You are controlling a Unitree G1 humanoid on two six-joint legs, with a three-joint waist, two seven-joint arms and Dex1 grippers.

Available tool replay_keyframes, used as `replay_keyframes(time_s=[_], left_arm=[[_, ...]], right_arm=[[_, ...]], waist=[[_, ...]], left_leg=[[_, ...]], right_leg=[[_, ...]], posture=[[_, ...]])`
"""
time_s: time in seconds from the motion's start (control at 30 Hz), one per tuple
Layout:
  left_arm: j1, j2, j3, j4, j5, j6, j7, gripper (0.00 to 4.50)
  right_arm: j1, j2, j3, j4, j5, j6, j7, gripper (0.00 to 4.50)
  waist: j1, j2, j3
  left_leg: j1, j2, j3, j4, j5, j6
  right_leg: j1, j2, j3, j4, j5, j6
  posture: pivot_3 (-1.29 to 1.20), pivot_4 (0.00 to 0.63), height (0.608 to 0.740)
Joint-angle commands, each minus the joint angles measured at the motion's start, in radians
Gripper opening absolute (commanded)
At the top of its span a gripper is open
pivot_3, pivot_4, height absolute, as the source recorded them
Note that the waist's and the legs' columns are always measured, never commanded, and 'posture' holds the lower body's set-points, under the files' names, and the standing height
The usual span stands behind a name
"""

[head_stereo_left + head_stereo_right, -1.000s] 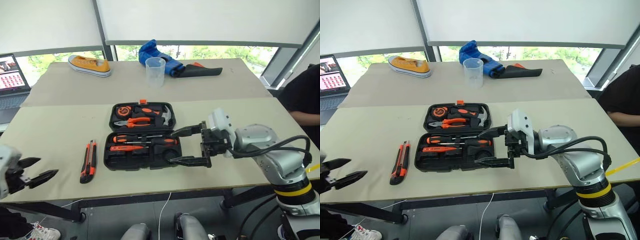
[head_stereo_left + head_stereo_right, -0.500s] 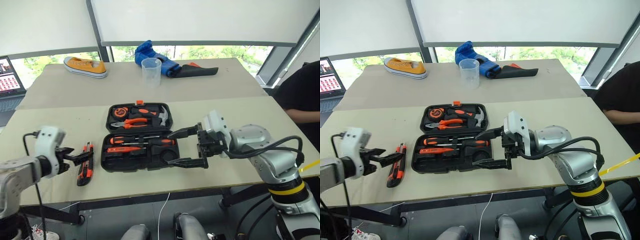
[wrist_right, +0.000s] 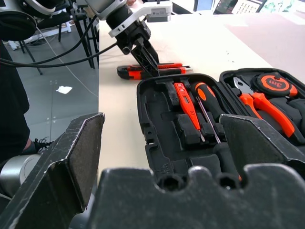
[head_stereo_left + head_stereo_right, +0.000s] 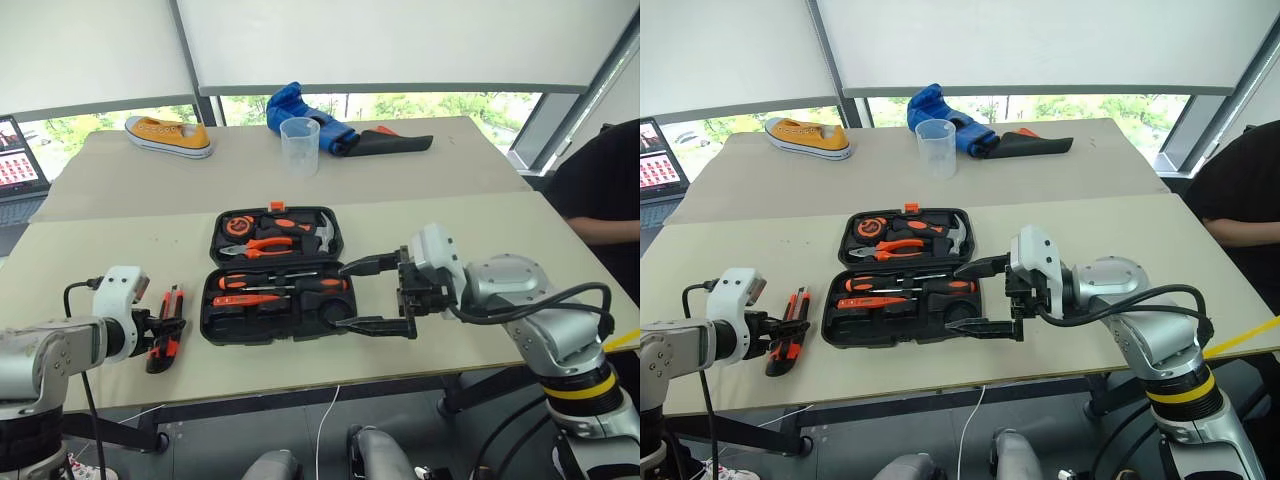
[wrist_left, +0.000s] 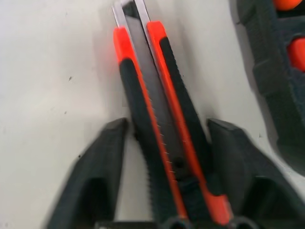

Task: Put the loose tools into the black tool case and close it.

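The black tool case (image 4: 213, 328) lies open mid-table, lid away from me. Its near half holds two black-and-orange screwdrivers (image 4: 290, 283) and a thin orange tester (image 4: 245, 299). An orange-and-black utility knife (image 5: 157, 109) lies flat on the table just left of the case. My left gripper (image 4: 163, 327) is down over the knife, its fingers (image 5: 112, 143) against both long sides, shut on it. My right gripper (image 4: 343, 296) hangs open over the case's right end, holding nothing. The right wrist view looks across the case to the left gripper (image 3: 143, 57) on the knife (image 3: 164, 67).
The lid holds orange-handled pliers (image 4: 262, 244), a hammer (image 4: 322, 232) and a tape measure (image 4: 240, 224). At the far side stand a clear cup (image 4: 300, 146), a yellow shoe (image 4: 165, 136), a blue cloth (image 4: 298, 104) and a dark pouch (image 4: 398, 142). A laptop (image 4: 15, 165) sits at the left, a person (image 4: 600, 190) at the right.
My left arm swung in from the left edge and came down over the utility knife, and its fingers narrowed from wide open onto the knife's sides. The right gripper stayed put.
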Motion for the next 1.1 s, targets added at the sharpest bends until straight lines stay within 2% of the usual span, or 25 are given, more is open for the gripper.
replay_keyframes(time_s=[0.03, 0.17, 0.3, 0.4, 0.53, 0.67, 0.8, 1.1], left_arm=[[0.034, 0.048, -0.004, 0.085, 0.044, 0.002, 0.013, 1.54], [-0.003, 0.153, -0.004, 0.175, 0.050, -0.199, -0.082, 1.54], [-0.086, 0.253, -0.043, 0.184, -0.023, -0.478, -0.384, 1.53], [-0.127, 0.323, -0.138, 0.150, -0.037, -0.675, -0.635, 1.53], [-0.204, 0.372, -0.338, 0.151, 0.020, -0.853, -0.867, 1.53], [-0.307, 0.346, -0.531, 0.181, 0.118, -0.990, -1.005, 1.53], [-0.419, 0.253, -0.667, 0.294, 0.212, -1.086, -1.068, 1.53], [-0.534, 0.129, -0.769, 0.498, 0.329, -1.179, -1.136, 1.53]], right_arm=[[0.005, -0.020, -0.049, -0.046, 0.035, 0.009, 0.003, 4.50], [0.023, -0.043, -0.083, -0.075, 0.117, 0.069, 0.015, 4.50], [0.045, -0.072, -0.089, -0.101, 0.125, 0.077, 0.021, 4.50], [0.058, -0.082, -0.090, -0.106, 0.103, 0.067, 0.011, 4.50], [0.083, -0.092, -0.097, -0.122, 0.092, 0.066, -0.005, 4.50], [0.115, -0.098, -0.111, -0.154, 0.095, 0.072, -0.034, 4.50], [0.159, -0.102, -0.130, -0.194, 0.092, 0.078, -0.072, 4.50], [0.243, -0.117, -0.166, -0.266, 0.094, 0.080, -0.137, 4.50]], waist=[[-0.002, 0.000, 0.000], [-0.007, 0.000, 0.000], [0.009, -0.001, 0.001], [0.021, -0.001, 0.001], [0.018, -0.001, 0.001], [0.016, -0.001, 0.001], [0.018, -0.001, 0.001], [0.021, -0.001, 0.001]], left_leg=[[0.001, 0.000, 0.000, 0.000, 0.000, -0.001], [0.010, 0.001, 0.002, -0.007, -0.002, -0.006], [0.009, 0.005, 0.002, -0.010, -0.001, -0.008], [0.006, 0.005, 0.001, -0.009, -0.001, -0.008], [0.006, 0.004, 0.002, -0.010, -0.001, -0.006], [0.003, 0.004, 0.001, -0.010, 0.002, -0.001], [0.001, 0.005, 0.001, -0.009, 0.002, 0.000], [-0.003, 0.007, 0.001, -0.004, 0.001, 0.004]], right_leg=[[0.001, 0.000, 0.000, 0.000, 0.000, 0.000], [0.006, 0.000, 0.002, 0.000, -0.002, -0.002], [0.005, 0.001, 0.000, -0.001, -0.003, -0.004], [0.005, 0.000, -0.002, -0.001, -0.003, -0.004], [0.005, 0.000, -0.003, -0.001, -0.003, -0.004], [0.004, 0.000, -0.003, -0.002, -0.003, -0.004], [0.003, 0.000, -0.002, -0.007, -0.003, -0.004], [0.003, 0.001, -0.003, -0.007, -0.002, -0.004]], posture=[[0.00, 0.150, 0.724], [0.00, 0.150, 0.724], [0.00, 0.150, 0.724], [0.00, 0.150, 0.724], [0.00, 0.150, 0.724], [0.00, 0.150, 0.724], [0.00, 0.150, 0.724], [0.00, 0.150, 0.724]])
